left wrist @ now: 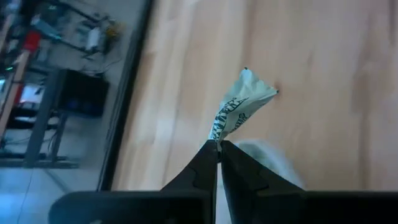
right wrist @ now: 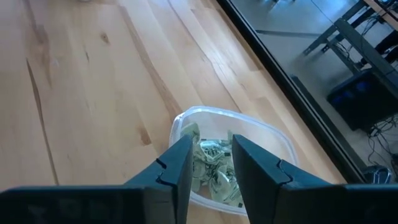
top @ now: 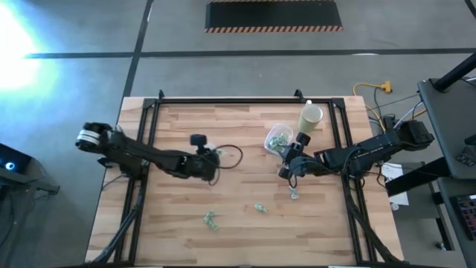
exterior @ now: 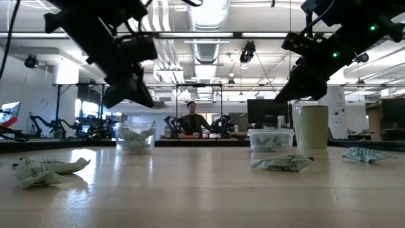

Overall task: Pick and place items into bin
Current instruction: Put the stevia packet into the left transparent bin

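While its two dark fingers are pinched shut on a crumpled pale green and white wrapper (left wrist: 239,107), the left gripper (top: 210,165) is held above the pale wooden plank table (top: 238,231), left of centre in the high view. The right gripper (right wrist: 209,163) is seen with its fingers parted and nothing between them, poised over a clear plastic tub (right wrist: 268,144) holding more wrappers, right of centre in the high view. A tall cream-coloured cup (top: 311,117) is stood just beyond that tub. Three loose wrappers (top: 211,219) are scattered across the lower half of the table. A second clear tub (exterior: 135,138) is shown left of centre in the low view. Behind the table, a person (exterior: 192,119) is seated in a bright workshop under exposed ceiling ducts.
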Robot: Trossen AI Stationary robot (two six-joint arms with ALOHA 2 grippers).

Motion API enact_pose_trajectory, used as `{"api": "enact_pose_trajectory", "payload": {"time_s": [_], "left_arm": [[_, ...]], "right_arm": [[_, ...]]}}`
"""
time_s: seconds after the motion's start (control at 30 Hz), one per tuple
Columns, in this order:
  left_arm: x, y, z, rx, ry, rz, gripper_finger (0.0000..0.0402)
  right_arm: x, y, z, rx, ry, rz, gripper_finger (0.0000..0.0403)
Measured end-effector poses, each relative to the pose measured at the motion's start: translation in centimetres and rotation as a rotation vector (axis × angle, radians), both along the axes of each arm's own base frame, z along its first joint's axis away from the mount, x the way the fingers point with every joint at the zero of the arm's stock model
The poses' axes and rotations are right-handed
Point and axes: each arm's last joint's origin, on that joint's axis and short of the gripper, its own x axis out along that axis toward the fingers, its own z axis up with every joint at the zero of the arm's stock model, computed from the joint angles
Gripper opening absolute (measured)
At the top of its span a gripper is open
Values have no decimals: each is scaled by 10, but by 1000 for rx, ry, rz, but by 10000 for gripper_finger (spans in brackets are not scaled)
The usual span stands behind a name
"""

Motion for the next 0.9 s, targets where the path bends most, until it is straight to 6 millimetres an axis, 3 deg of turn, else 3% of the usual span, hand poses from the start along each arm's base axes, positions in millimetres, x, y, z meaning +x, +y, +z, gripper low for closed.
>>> {"api": "enact_pose_trajectory", "payload": {"time_s": [0.33, 0.7, 0.9], "left_arm": [[-44, 9, -8, -9, -53, 80, 1], [-44, 8, -20, -36, 0, 54, 6], [-43, 7, -25, -46, 30, 43, 58]], "right_arm": [[0, 0, -1, 17, -5, 6, 98], [0, 0, -1, 19, -5, 8, 91], [0, 0, -1, 19, -5, 9, 86]]}}
